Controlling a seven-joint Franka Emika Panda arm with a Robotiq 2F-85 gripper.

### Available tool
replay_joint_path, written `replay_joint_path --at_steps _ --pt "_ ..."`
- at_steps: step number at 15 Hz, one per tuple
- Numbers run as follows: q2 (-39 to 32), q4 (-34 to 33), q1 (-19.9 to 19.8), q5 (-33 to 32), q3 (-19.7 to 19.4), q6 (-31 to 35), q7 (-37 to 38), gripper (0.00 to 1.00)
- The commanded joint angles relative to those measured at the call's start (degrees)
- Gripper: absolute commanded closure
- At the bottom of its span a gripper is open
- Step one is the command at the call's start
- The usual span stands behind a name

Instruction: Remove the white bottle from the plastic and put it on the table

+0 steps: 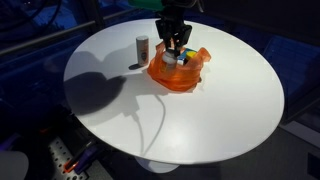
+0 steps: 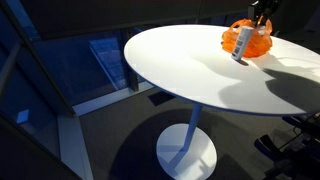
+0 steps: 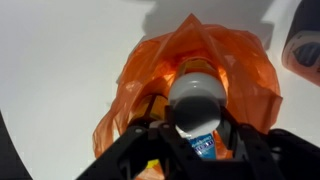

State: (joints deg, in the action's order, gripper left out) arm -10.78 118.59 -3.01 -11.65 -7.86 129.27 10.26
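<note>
Jaws of the gripper (image 1: 178,52) pinch the white bottle (image 3: 196,100) inside the orange bag (image 1: 178,75), twelve o'clock on the table (image 1: 230,110); we lift straight up, slowly, so the bag slips off rather than riding along

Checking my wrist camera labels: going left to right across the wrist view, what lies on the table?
Orange plastic with the white bottle in it → a second white bottle, cut off by the right edge.
</note>
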Motion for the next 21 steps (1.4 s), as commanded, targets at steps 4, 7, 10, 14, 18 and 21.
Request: replay_joint_path --at_steps 4,7,10,14,18,21 --pt "8.2 0.9 -0.1 -1.1 0.7 -5.0 0.6 0.80" --pt "12.0 0.8 -0.3 -0.9 1.4 -8.2 0.1 0.80" --pt "15.2 0.6 -0.6 -0.8 1.9 -10.7 -0.5 0.80" --pt "13.1 0.2 -0.8 0.1 2.0 -9.1 -0.2 0.55" --pt "12.2 0.2 -0.8 0.0 2.0 -9.0 -0.2 0.80" --pt "12.9 0.4 0.1 -0.1 3.1 -8.7 -0.6 0.80"
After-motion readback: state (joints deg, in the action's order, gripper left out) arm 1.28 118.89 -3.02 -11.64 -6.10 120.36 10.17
